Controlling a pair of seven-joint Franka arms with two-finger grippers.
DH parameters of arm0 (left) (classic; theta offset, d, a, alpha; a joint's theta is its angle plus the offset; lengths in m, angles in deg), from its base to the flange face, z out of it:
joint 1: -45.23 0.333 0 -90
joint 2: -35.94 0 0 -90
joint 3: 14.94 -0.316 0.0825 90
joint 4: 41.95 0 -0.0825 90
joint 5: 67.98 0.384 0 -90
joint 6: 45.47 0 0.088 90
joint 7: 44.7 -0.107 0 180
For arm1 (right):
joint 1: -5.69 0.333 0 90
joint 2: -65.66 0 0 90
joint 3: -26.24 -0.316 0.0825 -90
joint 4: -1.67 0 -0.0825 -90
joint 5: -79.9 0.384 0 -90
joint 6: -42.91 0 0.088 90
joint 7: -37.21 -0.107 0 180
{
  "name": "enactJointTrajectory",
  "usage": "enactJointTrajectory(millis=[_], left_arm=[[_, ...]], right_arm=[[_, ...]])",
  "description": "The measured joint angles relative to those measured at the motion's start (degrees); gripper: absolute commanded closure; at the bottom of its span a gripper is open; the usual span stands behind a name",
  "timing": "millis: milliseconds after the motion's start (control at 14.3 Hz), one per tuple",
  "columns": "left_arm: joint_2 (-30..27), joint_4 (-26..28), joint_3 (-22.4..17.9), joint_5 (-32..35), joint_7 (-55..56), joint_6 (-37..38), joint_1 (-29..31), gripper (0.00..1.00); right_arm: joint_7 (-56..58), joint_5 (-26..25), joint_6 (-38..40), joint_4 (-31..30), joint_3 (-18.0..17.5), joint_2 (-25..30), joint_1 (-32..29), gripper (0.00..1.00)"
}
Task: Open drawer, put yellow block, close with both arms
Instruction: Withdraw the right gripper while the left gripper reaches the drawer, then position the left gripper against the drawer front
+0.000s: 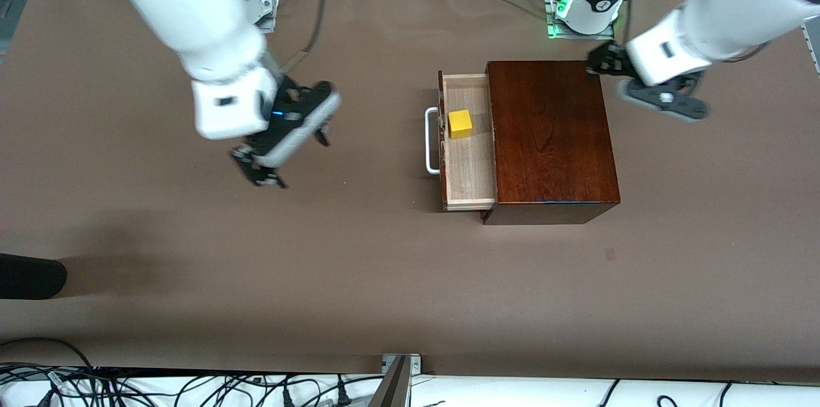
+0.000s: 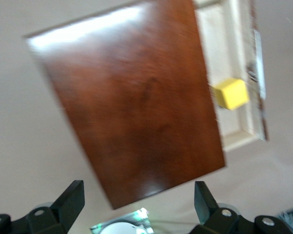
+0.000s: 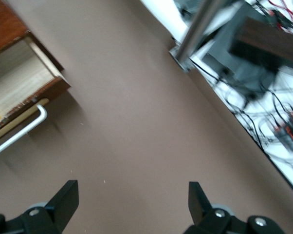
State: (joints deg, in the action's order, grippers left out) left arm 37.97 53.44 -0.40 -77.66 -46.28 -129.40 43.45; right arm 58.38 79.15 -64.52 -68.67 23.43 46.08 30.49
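The drawer (image 1: 471, 163) is pulled out of the mahogany box (image 1: 551, 138), its white handle (image 1: 430, 141) facing the right arm's end of the table. The yellow block (image 1: 460, 124) lies inside the drawer's light-wood tray. My right gripper (image 1: 288, 157) hangs open and empty over bare table, well apart from the handle; the right wrist view shows the drawer (image 3: 20, 83) and handle (image 3: 20, 136) at its edge. My left gripper (image 1: 605, 64) hovers open and empty by the box's corner closest to the left arm's base. The left wrist view looks down on the box (image 2: 132, 107) and block (image 2: 230, 93).
The left arm's base (image 1: 586, 6) with a green light stands just past the box. A dark object (image 1: 29, 275) pokes in at the right arm's end near the front edge. Cables and a metal post (image 1: 394, 381) run along the table's near edge.
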Motion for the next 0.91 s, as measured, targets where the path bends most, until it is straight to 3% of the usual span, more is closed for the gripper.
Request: enactJointTrajectory(millis=[209, 418, 627, 767, 906], left_arm=[[5.67, -1.93, 7.94, -2.93, 0.05, -0.14, -0.78, 0.00], [17.20, -10.83, 11.84, -4.00, 0.20, -0.51, -6.11, 0.00], [25.08, -16.70, 11.92, -3.90, -0.20, -2.62, -11.83, 0.00], [26.64, -17.98, 12.03, -1.72, -3.55, -7.16, -14.74, 0.00], [26.95, -18.19, 12.19, 4.69, -8.19, -10.17, -18.52, 0.00]], right_arm=[[-2.16, 0.87, -0.95, -13.74, 5.31, 12.10, -1.80, 0.00], [-3.45, 1.56, 2.93, -21.64, 8.01, 19.86, -5.10, 0.00], [-3.54, 3.95, 5.65, -24.17, 8.63, 21.20, -10.36, 0.00], [-3.54, 4.35, 6.55, -25.30, 8.87, 21.00, -12.22, 0.00], [-3.91, 4.36, 7.98, -25.69, 9.51, 20.95, -12.43, 0.00]])
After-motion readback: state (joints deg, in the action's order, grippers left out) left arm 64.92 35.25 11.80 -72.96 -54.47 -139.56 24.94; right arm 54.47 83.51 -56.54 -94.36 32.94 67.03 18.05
